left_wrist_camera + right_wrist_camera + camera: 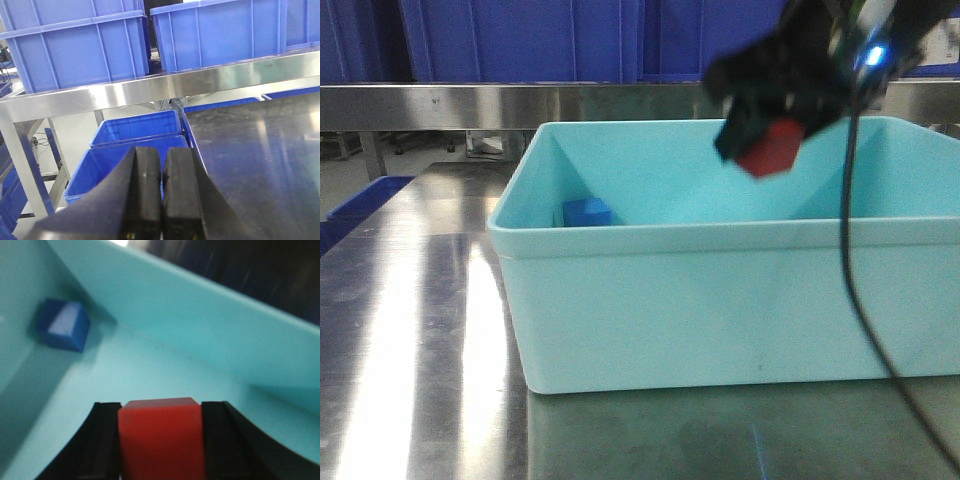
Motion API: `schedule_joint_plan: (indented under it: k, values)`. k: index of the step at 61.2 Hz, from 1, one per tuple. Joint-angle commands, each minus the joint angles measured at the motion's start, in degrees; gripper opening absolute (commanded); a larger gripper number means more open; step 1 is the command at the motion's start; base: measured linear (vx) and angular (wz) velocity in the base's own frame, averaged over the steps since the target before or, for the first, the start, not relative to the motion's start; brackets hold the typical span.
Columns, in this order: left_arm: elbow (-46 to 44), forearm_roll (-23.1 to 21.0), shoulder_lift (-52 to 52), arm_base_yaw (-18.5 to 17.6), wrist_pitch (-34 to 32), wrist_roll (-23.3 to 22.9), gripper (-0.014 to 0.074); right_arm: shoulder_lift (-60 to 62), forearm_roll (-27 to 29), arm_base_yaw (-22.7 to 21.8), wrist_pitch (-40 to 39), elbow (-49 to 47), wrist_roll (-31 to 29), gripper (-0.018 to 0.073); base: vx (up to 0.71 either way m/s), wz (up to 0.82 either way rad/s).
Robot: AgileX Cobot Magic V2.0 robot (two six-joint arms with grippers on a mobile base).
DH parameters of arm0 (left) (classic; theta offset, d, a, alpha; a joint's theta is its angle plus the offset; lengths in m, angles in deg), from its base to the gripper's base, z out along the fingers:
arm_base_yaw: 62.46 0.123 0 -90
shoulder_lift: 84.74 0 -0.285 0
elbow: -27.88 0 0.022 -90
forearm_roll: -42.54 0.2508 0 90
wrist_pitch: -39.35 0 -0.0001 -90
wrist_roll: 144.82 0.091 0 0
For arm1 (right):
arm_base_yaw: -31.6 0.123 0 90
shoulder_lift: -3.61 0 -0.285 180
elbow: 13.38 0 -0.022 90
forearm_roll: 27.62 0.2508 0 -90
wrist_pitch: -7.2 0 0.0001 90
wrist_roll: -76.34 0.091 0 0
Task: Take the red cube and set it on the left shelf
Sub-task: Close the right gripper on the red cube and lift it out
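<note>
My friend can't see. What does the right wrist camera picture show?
The right gripper holds a red cube between its black fingers, over the inside of a teal bin. A blue cube lies in a corner of the bin.

The light teal plastic tub [720, 300] has tall walls and is open only on top. A small blue cube [586, 212] sits by its left wall. Beside it, the shiny steel table [410, 330] has room.
</note>
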Motion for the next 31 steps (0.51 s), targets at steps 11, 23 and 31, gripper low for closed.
schedule_joint_plan:
  k: [11,23,31]
  values:
    - [1.26,-0.27,-0.02,-0.38,-5.13,0.03,0.0106,15.33,-0.78,0.03,-4.2,-0.72,-0.39,0.0058,0.0,0.0]
    - [1.26,-0.27,-0.02,-0.38,-5.13,0.03,0.0106,23.86,-0.78,-0.03,-6.16,6.02,-0.39,0.0058,0.0,0.0]
    - [1.26,-0.27,-0.02,-0.38,-5.13,0.03,0.0106,29.56,-0.78,-0.03,-7.78,12.49,-0.39,0.0058,-0.03,-0.15]
